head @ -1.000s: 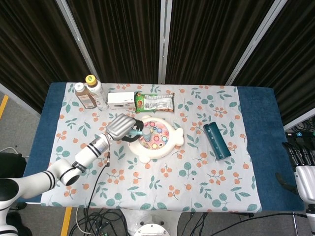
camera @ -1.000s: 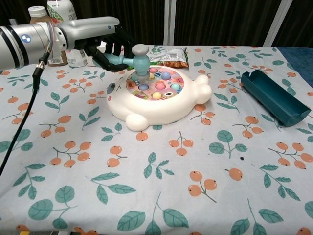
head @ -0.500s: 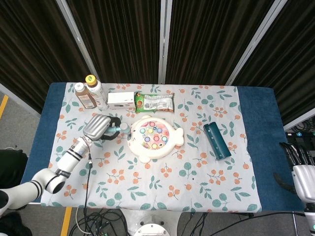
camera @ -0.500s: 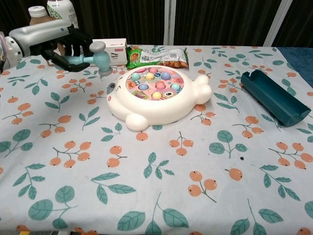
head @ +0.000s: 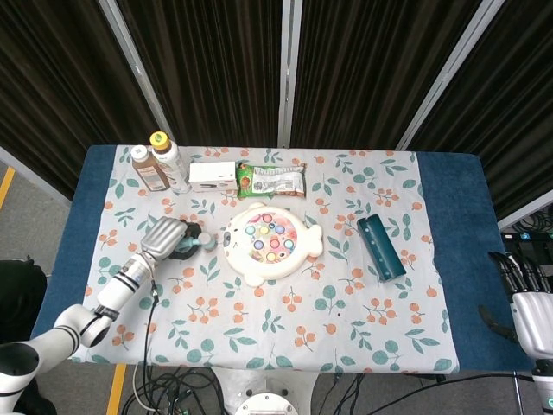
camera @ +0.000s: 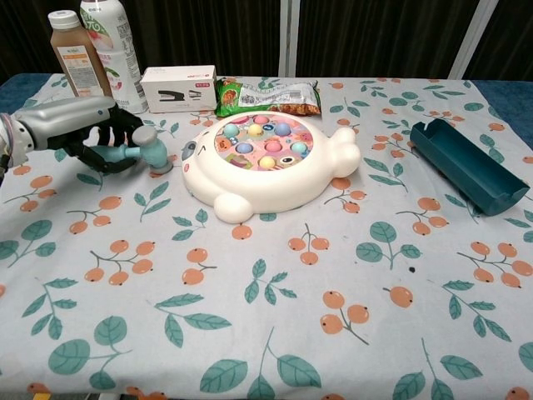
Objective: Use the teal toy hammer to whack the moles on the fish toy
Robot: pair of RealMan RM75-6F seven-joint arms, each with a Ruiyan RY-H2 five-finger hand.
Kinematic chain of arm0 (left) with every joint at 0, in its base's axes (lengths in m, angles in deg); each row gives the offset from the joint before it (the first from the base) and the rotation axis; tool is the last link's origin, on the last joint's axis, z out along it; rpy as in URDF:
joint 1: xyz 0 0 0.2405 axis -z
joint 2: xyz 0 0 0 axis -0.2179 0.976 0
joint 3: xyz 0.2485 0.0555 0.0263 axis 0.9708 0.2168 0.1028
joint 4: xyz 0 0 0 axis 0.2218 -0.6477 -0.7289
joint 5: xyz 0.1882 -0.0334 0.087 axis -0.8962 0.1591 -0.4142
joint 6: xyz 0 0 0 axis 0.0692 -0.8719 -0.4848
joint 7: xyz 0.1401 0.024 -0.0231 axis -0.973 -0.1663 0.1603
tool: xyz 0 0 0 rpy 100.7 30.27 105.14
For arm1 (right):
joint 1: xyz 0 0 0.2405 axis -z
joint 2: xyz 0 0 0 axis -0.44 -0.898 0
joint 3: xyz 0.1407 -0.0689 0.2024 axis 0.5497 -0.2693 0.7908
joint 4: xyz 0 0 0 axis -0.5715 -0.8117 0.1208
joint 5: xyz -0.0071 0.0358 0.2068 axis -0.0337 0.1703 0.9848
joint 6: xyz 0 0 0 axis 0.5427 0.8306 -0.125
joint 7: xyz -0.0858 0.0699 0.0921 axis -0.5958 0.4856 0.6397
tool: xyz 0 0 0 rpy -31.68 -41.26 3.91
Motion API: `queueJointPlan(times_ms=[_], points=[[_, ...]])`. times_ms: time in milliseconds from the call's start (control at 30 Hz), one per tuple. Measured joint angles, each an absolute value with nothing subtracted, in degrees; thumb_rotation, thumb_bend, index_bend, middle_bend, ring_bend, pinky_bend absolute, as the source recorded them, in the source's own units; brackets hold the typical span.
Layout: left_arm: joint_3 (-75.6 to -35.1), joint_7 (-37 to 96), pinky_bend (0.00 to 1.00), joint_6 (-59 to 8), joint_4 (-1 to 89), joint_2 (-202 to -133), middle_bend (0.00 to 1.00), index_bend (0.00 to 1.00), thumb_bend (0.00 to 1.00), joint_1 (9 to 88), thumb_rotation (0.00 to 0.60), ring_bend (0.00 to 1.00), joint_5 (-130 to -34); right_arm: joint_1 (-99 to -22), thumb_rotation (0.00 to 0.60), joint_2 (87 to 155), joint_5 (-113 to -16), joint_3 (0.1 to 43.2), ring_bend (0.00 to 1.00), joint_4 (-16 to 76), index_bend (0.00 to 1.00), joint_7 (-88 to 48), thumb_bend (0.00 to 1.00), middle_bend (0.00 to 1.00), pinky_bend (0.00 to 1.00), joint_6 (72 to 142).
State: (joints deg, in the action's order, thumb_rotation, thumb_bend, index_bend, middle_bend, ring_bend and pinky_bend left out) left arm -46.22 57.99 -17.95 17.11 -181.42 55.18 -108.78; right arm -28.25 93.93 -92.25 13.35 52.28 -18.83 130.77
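Teal toy hammer [camera: 140, 150] is low at the left of the fish toy [camera: 271, 163], head down by or on the cloth, w/ handle gripped in the left hand [camera: 92, 133], fingers wrapped round it. Head sits just beside the fish's left edge, not over the pegs. In head view the hammer [head: 200, 241] shows as a small teal bit sticking out of the hand [head: 169, 236] toward the fish [head: 270, 243].

Change: 1 s ago the hammer head was on the moles [camera: 265, 138], left part of the peg field; half a sec ago it was lifted and pulled left, clear of the toy; now it's lower again and further left, arm drawn back toward the near-left. So the whack is done and the hand has retreated. Reads as either end of the whacking or putting the hammer down; can't tell which. Grip not released yet.

Right hand [head: 529, 298] is off the table at the near-right edge of head view, fingers apart, holding nothing; not seen in chest view.

Around: teal tray [camera: 466, 164] to the right of the fish, well apart. Far side: snack bag [camera: 268, 94], stapler box [camera: 178, 87], two bottles [camera: 92, 52] at far left. Floral tablecloth [camera: 333, 292] under all.
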Motion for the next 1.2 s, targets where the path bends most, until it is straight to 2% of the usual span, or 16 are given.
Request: queueJointPlan(times_ms=[133, 667, 1200], points=[[-46.1, 58.0, 0.53, -18.1, 17.4, -181.1, 0.47, 0.50, 0.44, 54.9, 0.600, 0.38, -109.0, -28.1, 0.600, 94.0, -92.3, 13.4, 0.00, 52.3, 0.01, -18.9, 0.21, 0.12, 0.00, 131.0], [-46.6, 56.3, 0.50, -16.3, 22.8, -177.8, 0.39, 0.36, 0.42, 54.8, 0.600, 0.30, -108.5, -28.0, 0.600, 94.0, -92.4, 13.4, 0.00, 52.1, 0.01, -18.7, 0.21, 0.12, 0.00, 131.2], [-47.9, 54.4, 0.50, -12.8, 25.3, -176.2, 0.38, 0.34, 0.42, 55.9, 0.600, 0.30, -107.0, -27.9, 0.600, 94.1, -92.1, 13.4, 0.00, 52.0, 0.01, -18.6, 0.21, 0.12, 0.00, 131.0]])
